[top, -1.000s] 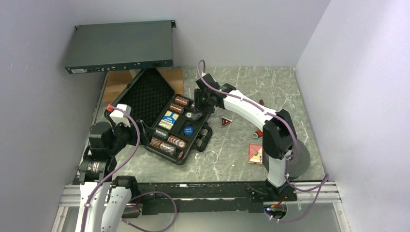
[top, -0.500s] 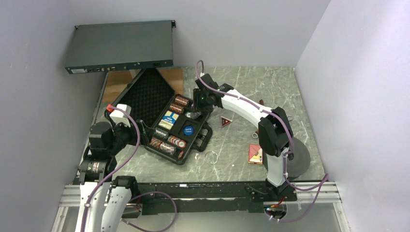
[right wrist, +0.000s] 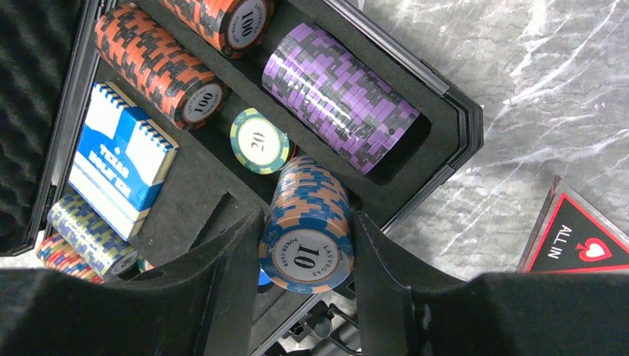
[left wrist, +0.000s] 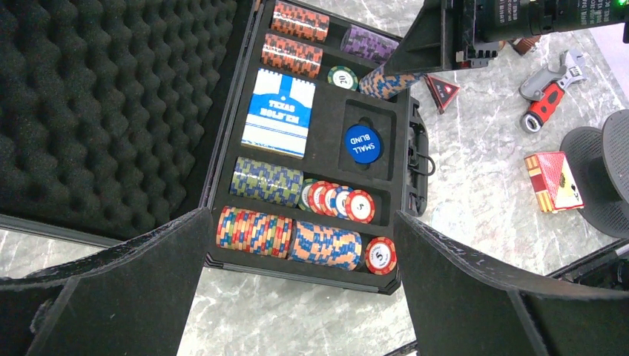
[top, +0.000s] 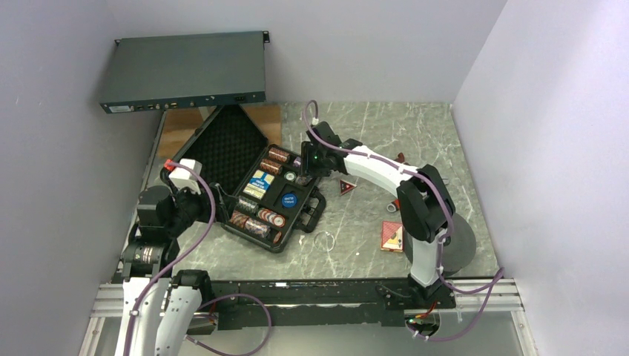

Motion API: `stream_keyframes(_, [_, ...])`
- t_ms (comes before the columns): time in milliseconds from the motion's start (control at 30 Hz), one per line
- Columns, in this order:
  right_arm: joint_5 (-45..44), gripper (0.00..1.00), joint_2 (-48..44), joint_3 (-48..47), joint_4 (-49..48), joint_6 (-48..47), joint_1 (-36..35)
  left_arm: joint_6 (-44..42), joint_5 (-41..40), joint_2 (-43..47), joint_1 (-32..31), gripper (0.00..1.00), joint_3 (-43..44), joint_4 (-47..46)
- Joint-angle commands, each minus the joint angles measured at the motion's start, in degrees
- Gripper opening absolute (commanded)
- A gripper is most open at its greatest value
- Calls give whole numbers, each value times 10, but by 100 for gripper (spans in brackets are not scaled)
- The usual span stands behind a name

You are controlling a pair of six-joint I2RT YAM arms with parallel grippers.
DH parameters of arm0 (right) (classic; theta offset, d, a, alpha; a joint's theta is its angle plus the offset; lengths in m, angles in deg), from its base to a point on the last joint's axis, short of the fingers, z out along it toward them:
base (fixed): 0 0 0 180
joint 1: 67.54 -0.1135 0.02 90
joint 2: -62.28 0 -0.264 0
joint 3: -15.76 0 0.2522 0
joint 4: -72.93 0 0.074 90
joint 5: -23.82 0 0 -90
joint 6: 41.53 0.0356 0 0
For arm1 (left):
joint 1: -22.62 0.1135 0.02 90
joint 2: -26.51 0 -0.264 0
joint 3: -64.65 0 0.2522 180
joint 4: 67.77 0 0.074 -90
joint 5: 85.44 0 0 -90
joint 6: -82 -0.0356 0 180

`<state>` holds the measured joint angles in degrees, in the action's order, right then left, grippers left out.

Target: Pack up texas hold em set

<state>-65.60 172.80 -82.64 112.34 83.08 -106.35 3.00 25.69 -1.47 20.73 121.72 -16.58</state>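
The black case lies open, its foam lid laid back. My right gripper is shut on a blue-and-orange chip roll marked 10. It holds the roll tilted over the slot beside the purple roll, at the case's far right corner. Orange-and-black rolls, a green 20 chip, the blue card box and the blue disc sit in the tray. My left gripper is open and empty above the case's near edge.
A red card box lies on the table right of the case, with a red-and-black "ALL IN" triangle, a red-handled wrench and a thin wire ring. The dark-grey rack unit stands at the back left.
My right wrist has shifted a little right and down over the case's far right corner, still holding the roll. The left arm has not moved.
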Motion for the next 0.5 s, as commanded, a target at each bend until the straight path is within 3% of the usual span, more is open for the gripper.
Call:
stream_keyframes(0, [29, 0, 16, 44, -47, 11, -1, -6, 5, -7, -1, 98, -2, -23])
stream_keyframes(233, [58, 0, 25, 70, -133, 31, -8, -6, 3, -7, -1, 98, -2, -23])
stream_keyframes(467, [20, 0, -34, 159, -151, 32, -10, -7, 2, -5, -2, 98, -2, -23])
